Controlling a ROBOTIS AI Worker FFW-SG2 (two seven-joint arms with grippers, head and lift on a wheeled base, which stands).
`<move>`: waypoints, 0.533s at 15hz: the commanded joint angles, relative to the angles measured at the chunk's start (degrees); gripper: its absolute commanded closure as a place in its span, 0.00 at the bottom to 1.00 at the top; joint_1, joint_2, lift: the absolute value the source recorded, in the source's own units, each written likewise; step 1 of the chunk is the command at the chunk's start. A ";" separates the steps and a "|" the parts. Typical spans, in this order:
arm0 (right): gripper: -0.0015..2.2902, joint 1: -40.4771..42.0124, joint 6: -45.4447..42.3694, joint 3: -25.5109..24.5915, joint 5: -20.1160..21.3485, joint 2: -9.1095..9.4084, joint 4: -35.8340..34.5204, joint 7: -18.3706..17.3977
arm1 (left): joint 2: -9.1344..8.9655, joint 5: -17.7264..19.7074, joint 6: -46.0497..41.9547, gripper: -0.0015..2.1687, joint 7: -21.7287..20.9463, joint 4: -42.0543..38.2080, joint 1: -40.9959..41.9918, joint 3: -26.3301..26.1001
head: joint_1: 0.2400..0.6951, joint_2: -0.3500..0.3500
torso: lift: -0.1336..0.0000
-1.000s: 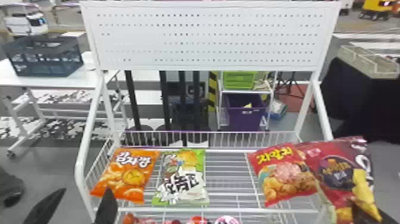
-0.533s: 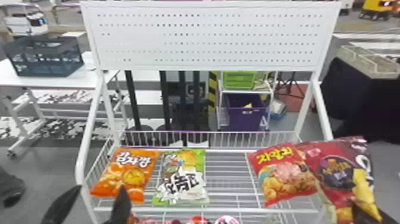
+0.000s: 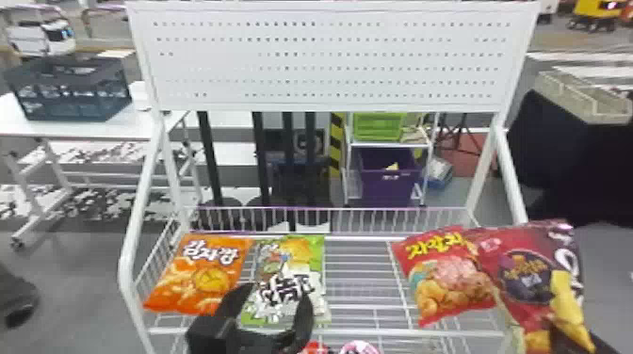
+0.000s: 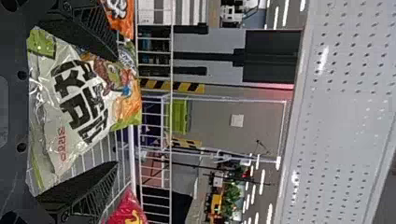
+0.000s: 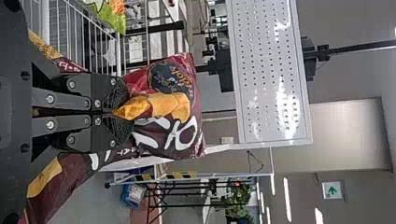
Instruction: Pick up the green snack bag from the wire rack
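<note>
Orange film covers the bag (image 3: 200, 277) at the lower left of the frame, and next to it, left of centre, the left claw (image 3: 275, 291) is spread about the green snack bag (image 3: 287, 270) on the wire rack (image 3: 377, 333), where a skewed close could snag its neighbour or let slick wrapping slip. Farther right lies a red bag (image 3: 447, 282), which a maroon bag (image 3: 525, 273) pinched in the right claw (image 5: 120, 113) at lower right might nudge if swung inward. Counted: one orange, one green, one red, one maroon, two claws.
</note>
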 commanded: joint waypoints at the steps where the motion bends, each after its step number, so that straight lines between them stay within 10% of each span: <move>1: 0.95 -0.54 0.00 0.60 0.06 0.00 0.64 0.06 | -1.67 0.34 2.54 0.05 -0.01 6.82 -6.24 -1.41 | 0.57 0.50 | 1.00; 8: 0.95 -0.89 0.00 1.22 0.32 0.00 1.17 0.06 | -2.55 1.57 6.06 0.05 0.52 20.01 -17.23 -1.94 | 0.57 0.50 | 1.00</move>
